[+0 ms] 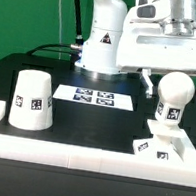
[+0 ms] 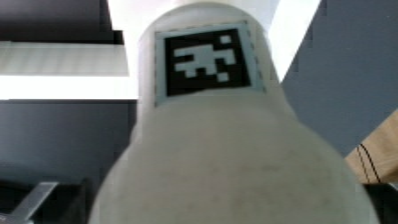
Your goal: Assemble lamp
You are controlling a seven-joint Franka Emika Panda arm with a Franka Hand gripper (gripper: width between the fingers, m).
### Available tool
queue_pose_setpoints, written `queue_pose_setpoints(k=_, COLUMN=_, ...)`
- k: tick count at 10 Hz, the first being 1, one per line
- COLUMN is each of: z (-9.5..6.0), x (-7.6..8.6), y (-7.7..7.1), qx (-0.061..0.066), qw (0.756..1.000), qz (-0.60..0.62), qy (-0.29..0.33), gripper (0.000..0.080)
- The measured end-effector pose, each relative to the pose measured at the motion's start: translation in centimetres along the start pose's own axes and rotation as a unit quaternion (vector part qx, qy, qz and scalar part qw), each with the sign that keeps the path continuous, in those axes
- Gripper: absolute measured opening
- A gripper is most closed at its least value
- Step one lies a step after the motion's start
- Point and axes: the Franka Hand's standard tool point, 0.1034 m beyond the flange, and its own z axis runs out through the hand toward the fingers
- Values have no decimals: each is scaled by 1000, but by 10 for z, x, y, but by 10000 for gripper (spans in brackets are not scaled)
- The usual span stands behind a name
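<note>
The white bulb [image 1: 174, 97] stands upright with its neck down on the flat square base [image 1: 150, 148], at the exterior view's right near the front rail. My gripper [image 1: 176, 85] hangs over it, a dark finger on each side of the bulb's round head with a small gap showing, so it looks open. In the wrist view the bulb [image 2: 214, 150] fills the frame with its tag facing the camera, and my fingers show at the bottom corners. The large tapered shade [image 1: 34, 100] stands mouth down at the exterior view's left, far from the gripper.
The marker board [image 1: 99, 96] lies flat in the middle of the black table, in front of the arm's base [image 1: 101, 41]. A white rail [image 1: 77, 162] frames the table's front and sides, close to the base and the shade.
</note>
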Motion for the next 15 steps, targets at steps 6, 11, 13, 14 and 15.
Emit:
queue_pose_setpoints(k=6, z=-20, x=16, y=-2, qx=5, qw=1000, qz=-9, qy=-22, gripper=699)
queue_pose_setpoints(k=11, z=-11, x=3, y=-2, qx=27, qw=982, qz=-15, qy=-185, gripper=699)
queue_pose_setpoints(k=13, z=-11, x=-4, y=0, qx=34, qw=969, qz=-14, qy=-243, gripper=699)
queue_pose_setpoints(k=14, z=-11, x=-6, y=-2, qx=40, qw=959, qz=-16, qy=-280, gripper=699)
queue_pose_setpoints(k=15, z=-9, x=-8, y=-3, qx=46, qw=949, qz=-15, qy=-312, gripper=699)
